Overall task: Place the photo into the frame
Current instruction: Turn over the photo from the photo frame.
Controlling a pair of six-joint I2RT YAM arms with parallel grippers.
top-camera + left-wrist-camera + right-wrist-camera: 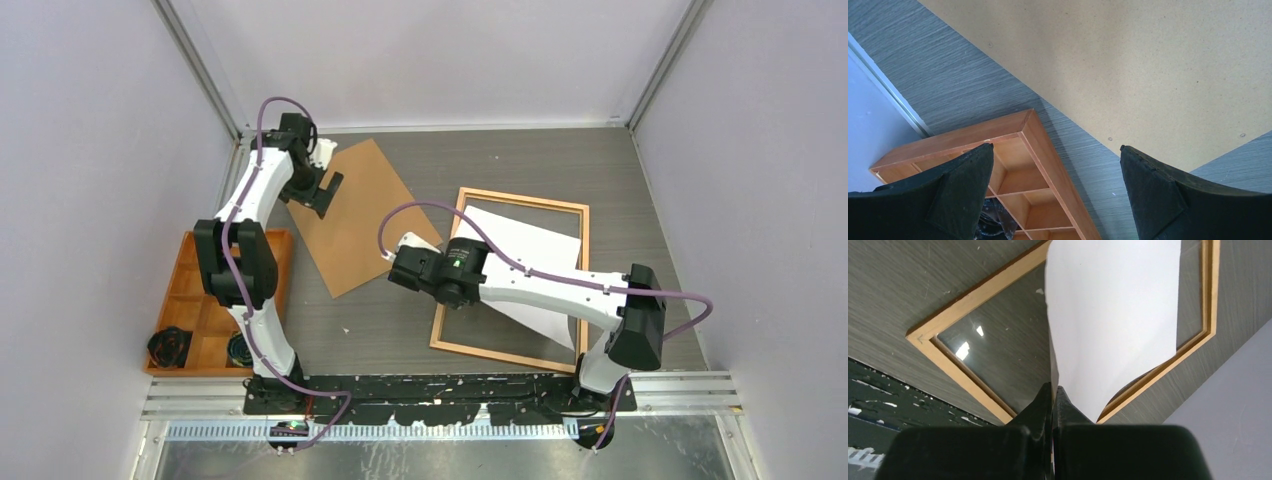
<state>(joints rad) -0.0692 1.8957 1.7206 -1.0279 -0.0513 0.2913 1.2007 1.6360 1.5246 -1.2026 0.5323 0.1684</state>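
Observation:
The frame [585, 290] lies flat on the table at the right, its glass bare at the near left [993, 355]. The photo [535, 255] lies white back up and skewed across the frame, its held end lifted and curled [1113, 315]. My right gripper [1054, 390] is shut on the photo's left edge; in the top view its fingers are hidden under the wrist [450, 270]. The brown fibreboard back [350, 215] lies apart, left of the frame. My left gripper [320, 190] is open and empty above the board's far left edge [1148, 65].
An orange compartment tray [205, 300] with black items stands at the left edge; its corner shows in the left wrist view [1033, 135]. Grey walls close the table on three sides. The black arm base rail [440, 385] runs along the near edge.

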